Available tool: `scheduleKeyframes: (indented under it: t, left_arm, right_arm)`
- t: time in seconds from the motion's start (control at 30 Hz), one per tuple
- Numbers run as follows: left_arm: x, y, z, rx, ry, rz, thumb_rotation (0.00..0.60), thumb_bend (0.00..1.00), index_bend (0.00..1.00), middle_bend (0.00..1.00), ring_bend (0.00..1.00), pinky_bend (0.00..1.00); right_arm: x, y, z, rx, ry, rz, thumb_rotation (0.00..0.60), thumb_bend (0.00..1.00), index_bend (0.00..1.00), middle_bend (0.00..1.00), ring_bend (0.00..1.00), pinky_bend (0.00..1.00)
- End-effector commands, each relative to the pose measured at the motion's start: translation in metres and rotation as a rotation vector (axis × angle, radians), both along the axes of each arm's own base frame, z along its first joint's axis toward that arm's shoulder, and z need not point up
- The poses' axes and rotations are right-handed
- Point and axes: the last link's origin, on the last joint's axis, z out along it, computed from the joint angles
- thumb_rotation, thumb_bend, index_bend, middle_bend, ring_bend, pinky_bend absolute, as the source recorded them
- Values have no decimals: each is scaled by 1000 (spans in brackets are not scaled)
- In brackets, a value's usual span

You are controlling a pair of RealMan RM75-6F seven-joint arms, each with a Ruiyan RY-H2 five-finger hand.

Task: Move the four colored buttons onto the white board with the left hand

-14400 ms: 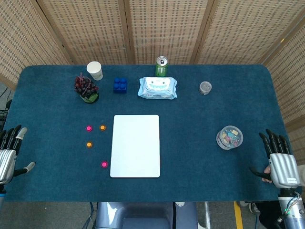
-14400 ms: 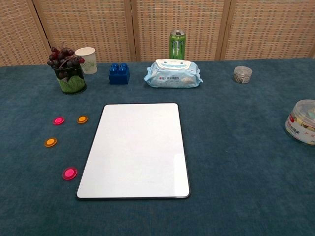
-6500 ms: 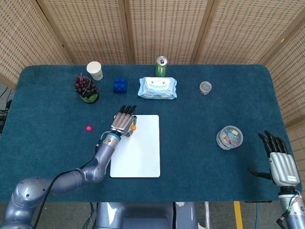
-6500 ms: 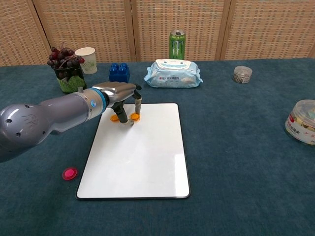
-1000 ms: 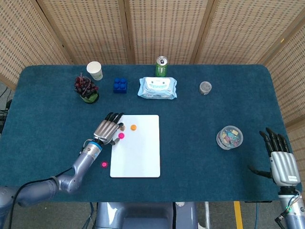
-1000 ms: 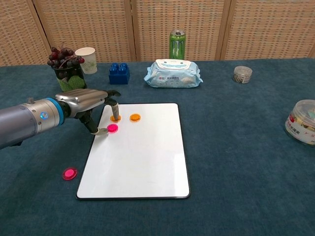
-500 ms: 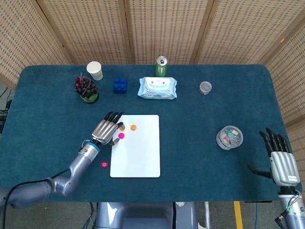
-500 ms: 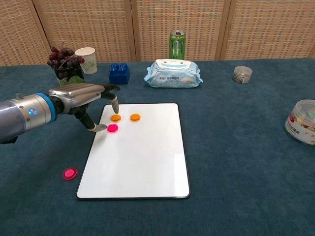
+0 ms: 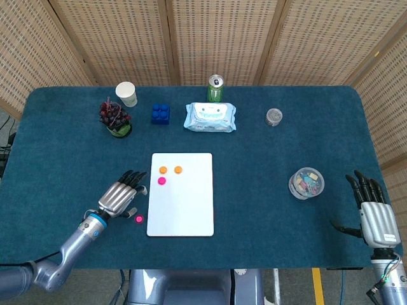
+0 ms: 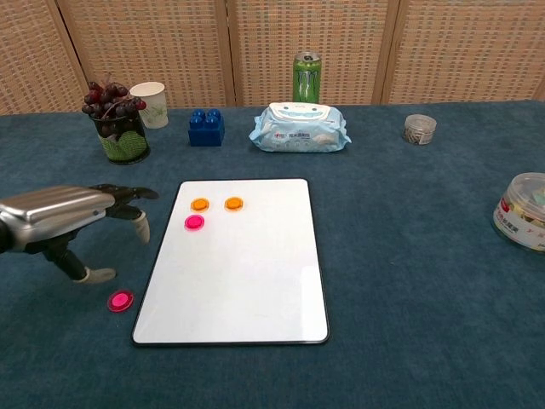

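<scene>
The white board (image 9: 181, 194) (image 10: 234, 260) lies flat at the table's middle. Two orange buttons (image 9: 163, 169) (image 9: 178, 169) and one pink button (image 9: 161, 180) sit on its far left corner; in the chest view they are the orange pair (image 10: 200, 204) (image 10: 233, 204) and the pink one (image 10: 194, 222). A second pink button (image 9: 138, 218) (image 10: 120, 300) lies on the cloth just left of the board. My left hand (image 9: 119, 195) (image 10: 68, 217) hovers open to the left of the board, beside that button, holding nothing. My right hand (image 9: 374, 216) hovers open at the table's right edge.
Along the back stand a paper cup (image 9: 126, 93), a pot of grapes (image 9: 115, 118), a blue brick (image 9: 160, 114), a wipes pack (image 9: 210, 117), a green can (image 9: 215, 88) and a small jar (image 9: 273, 117). A clear tub (image 9: 306, 183) sits at the right.
My left hand has drawn back from the board's far left corner toward the near left, leaving the pink button on the board. The right hand has stayed still.
</scene>
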Motion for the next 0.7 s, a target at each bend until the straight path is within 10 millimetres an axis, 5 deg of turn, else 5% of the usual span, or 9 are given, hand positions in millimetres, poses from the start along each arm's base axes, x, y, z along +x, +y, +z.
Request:
scheduleKeyframes:
  t: [0.03,0.7]
  left_arm:
    - [-11,-13,3,-13,-9,14,600,315,329,0,0,0]
    - [-19,-40,-7,-60,-53,10,600,322,330,0,0,0]
  right_arm:
    - [0,0,0,2,1,0,600,129,10,0,0,0]
    - [0,0,0,4,-6,-1,600,128,10,0,0,0]
